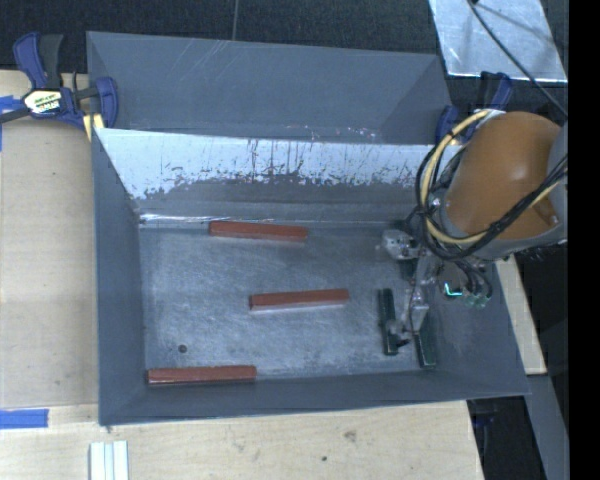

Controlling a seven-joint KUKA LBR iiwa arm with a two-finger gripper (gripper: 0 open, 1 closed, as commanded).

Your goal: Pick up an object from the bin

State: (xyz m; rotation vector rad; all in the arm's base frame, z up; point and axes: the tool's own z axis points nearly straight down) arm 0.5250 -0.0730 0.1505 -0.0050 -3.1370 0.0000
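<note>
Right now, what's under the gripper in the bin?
Only bare bin floor shows between the open gripper fingers. The nearest brown bar lies apart, toward the bin's middle. Whatever lies beneath the orange wrist cover is hidden.

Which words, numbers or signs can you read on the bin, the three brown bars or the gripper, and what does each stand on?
There is no text to read here.
Back bar: plain, no print.
Middle bar: plain, no print.
Front bar: plain, no print.
Bin: only dark streaks and scratches on its back wall, no letters.
Gripper: no legible label or number.
</note>
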